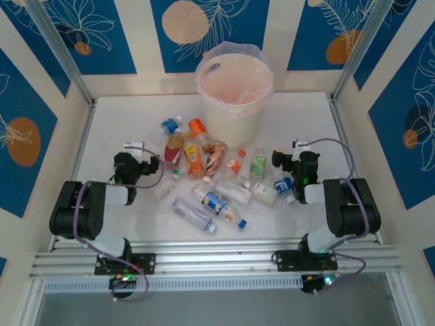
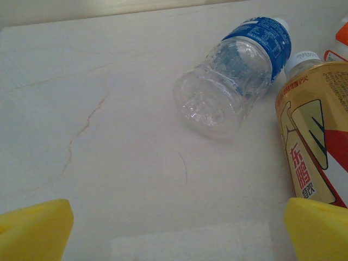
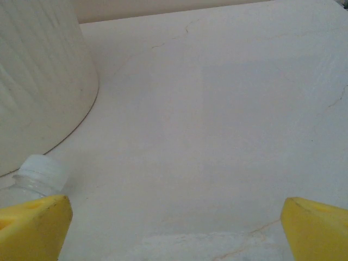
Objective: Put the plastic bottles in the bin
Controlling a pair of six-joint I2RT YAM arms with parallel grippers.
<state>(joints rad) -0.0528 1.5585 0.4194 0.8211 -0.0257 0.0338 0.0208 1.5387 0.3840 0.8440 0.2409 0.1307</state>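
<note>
Lying on the white desk (image 2: 109, 136), the clear plastic bottle with a blue label (image 2: 234, 76) is found ahead and slightly right of the left end effector (image 2: 176, 231), base nearest, long axis slanting away rightward. That end effector is spread wide and empty, and is judged the nearer one.

White table (image 1: 309, 129): bottles (image 1: 214, 202), bin (image 1: 234, 119)

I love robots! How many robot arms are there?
2. The left arm is at the near left of the table, the right arm at the near right. None seems hidden.
</note>
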